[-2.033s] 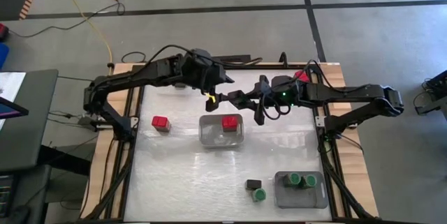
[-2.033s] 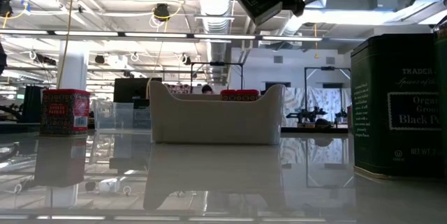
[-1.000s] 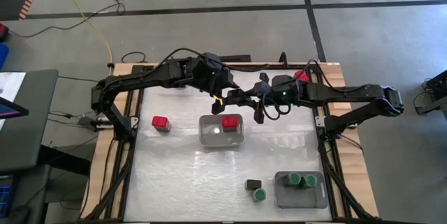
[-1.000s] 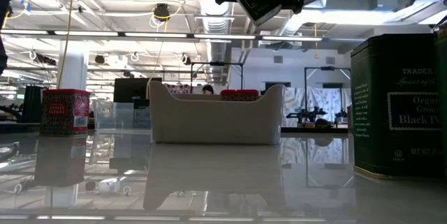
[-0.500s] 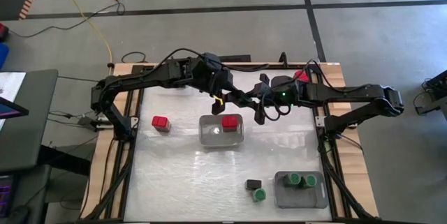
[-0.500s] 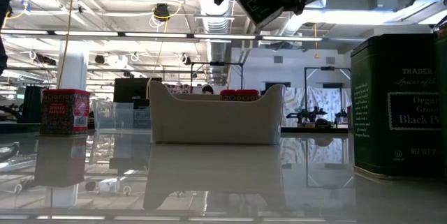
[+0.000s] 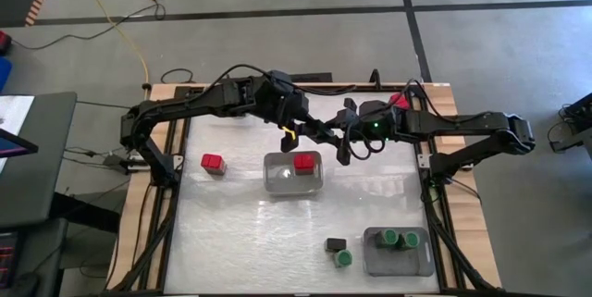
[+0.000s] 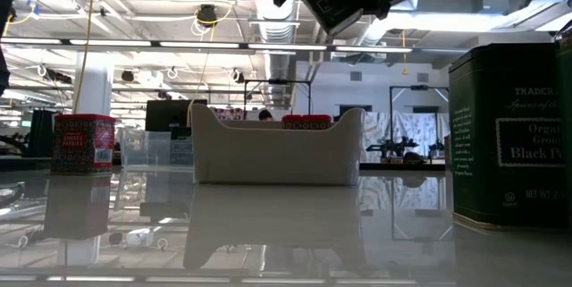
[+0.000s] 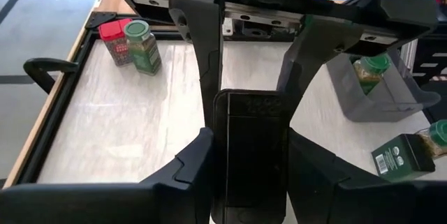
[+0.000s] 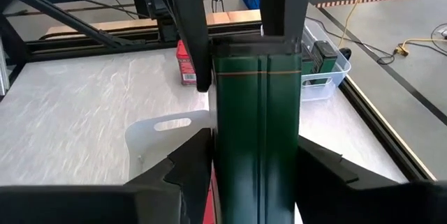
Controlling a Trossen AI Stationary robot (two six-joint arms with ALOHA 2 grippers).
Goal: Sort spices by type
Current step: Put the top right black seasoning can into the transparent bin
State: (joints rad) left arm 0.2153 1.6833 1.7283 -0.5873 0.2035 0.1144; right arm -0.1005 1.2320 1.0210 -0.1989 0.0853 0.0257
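**Handoff of dark spice tin mid-air, both arms at it**

Left gripper [image 9: 250, 161] fingers were closed on a dark boxy spice tin [image 9: 250, 151], gripping its two sides. Right gripper [image 10: 255, 147] fingers had opened around the same tin [image 10: 257, 133] at the opposite end; it read dark green in that wrist view. Both grippers met above the far middle of the counter [image 7: 231, 232], just behind the clear tray [image 7: 293, 173] holding one red-capped spice [image 7: 303, 161].

Elsewhere: a loose red-capped spice [image 7: 214, 163] sat left of the tray, a black tin [image 7: 336, 243] and green-capped jar [image 7: 343, 258] beside the grey tray [image 7: 398, 251] with green-capped jars [image 7: 400, 238] at the near right. A red and a green jar [image 9: 133, 41] stood in the counter's corner.

Risks, my read:
- Right fingers still around the tin: any pull before they clear it could twist or eject the tin.
- Early release by both drops it onto the clear tray, wrong group.
- Smooth tin walls, slip likely on a light grip.
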